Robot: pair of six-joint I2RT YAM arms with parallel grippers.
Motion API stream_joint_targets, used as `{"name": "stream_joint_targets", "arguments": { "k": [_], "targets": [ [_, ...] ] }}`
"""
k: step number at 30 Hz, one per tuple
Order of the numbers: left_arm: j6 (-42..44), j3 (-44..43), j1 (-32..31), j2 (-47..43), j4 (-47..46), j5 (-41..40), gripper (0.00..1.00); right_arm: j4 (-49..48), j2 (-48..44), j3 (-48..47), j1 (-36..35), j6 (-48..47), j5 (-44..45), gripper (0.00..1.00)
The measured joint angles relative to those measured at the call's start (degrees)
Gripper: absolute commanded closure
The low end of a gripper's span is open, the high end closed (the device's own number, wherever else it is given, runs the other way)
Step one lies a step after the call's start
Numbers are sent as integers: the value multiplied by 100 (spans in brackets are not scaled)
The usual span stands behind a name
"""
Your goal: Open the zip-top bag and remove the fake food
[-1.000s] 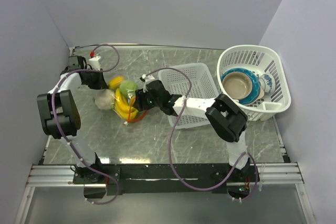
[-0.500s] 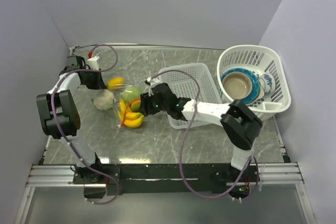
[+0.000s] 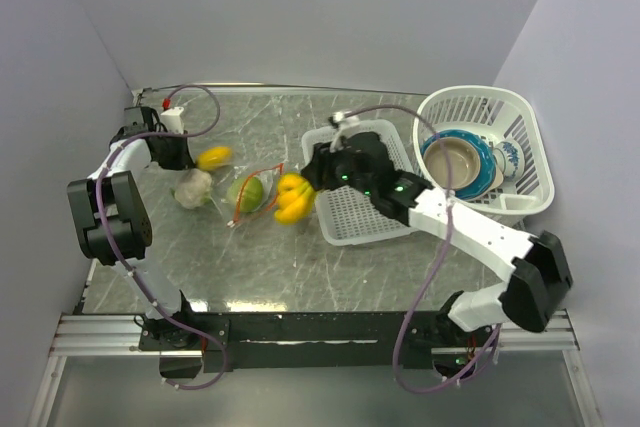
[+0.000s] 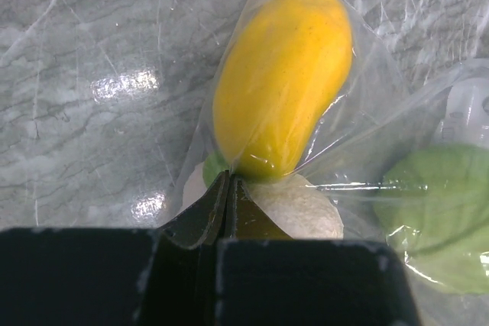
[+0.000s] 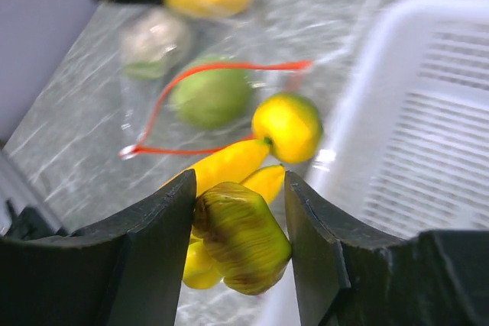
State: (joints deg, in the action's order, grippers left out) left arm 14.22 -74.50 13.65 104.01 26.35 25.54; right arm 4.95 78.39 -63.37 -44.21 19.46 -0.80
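**A:** In the middle of the top view, which step is this?

**B:** Removal. The right end effector (image 5: 241,188) clamps the banana bunch (image 3: 292,203) beside the basket (image 3: 375,212). The left end effector (image 4: 228,184) pinches the open zip-top bag (image 3: 232,199), left of centre.

**A:** Next?

**B:** Likely drop it, then fetch the green ball (image 3: 250,191).

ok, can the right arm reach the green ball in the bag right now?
Likely not yet. The right gripper is shut on the banana bunch and must drop that first. Otherwise the way looks free: the green ball lies just inside the zip-top bag's open mouth.
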Motion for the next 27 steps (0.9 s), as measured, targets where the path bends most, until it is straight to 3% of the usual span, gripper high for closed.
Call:
{"name": "stream_joint_targets", "arguments": {
  "k": [8, 17, 21, 27],
  "targets": [
    [7, 0, 26, 0, 4, 4, 99, -168, -1147, 863, 975, 111, -94, 100],
    [33, 0, 26, 0, 33, 11, 99, -1139, -1799, 1757, 1958, 533, -7, 100],
    [55, 0, 28, -2, 46, 15, 99, -1475, -1808, 1641, 2090, 625, 85, 100],
    [94, 0, 31, 0, 48, 33, 99, -1414, -1062, 1038, 1943, 466, -221, 59]
  ]
}}
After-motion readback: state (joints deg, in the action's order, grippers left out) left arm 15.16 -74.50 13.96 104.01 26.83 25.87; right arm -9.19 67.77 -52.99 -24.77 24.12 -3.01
